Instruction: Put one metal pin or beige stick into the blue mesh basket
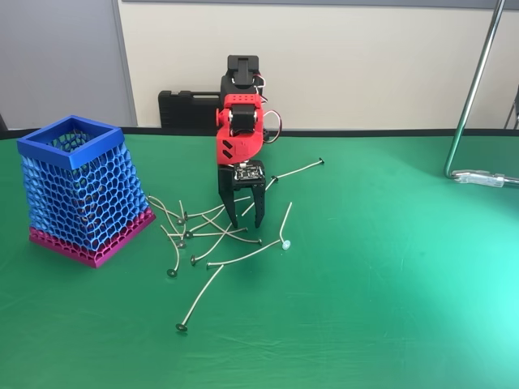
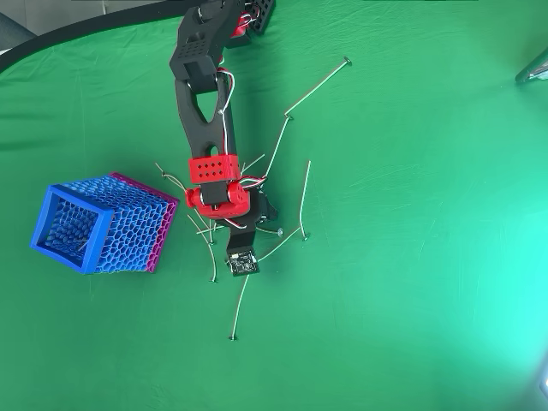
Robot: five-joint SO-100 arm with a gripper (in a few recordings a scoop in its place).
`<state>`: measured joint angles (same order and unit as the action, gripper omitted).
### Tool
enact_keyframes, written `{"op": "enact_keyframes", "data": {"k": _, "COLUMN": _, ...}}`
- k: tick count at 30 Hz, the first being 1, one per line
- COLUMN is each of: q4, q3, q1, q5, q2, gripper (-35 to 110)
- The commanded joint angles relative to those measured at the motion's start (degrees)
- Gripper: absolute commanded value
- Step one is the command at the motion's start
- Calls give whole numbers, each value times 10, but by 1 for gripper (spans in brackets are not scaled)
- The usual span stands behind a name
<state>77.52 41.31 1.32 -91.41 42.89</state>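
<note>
The red-and-black arm's two-finger gripper (image 1: 246, 217) points down over a scattered heap of thin metal pins (image 1: 212, 235) on the green table (image 1: 389, 275), its black fingers spread apart with nothing between them. The tall blue honeycomb-mesh basket with a magenta base (image 1: 81, 190) stands well left of the pins in the fixed view.

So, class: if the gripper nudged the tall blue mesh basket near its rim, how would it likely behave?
The blue mesh basket is open honeycomb mesh, so probably light and easily slid. Its pink base is wider than the rim, so it should resist tipping, though a high push might still rock it.
</note>
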Motion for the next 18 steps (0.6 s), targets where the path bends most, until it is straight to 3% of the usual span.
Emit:
{"op": "enact_keyframes", "data": {"k": 1, "q4": -4, "q3": 4, "q1": 1, "q5": -2, "q2": 4, "gripper": 21}}
{"op": "enact_keyframes", "data": {"k": 18, "q4": -5, "q3": 11, "q1": 6, "q5": 1, "q2": 1, "gripper": 12}}
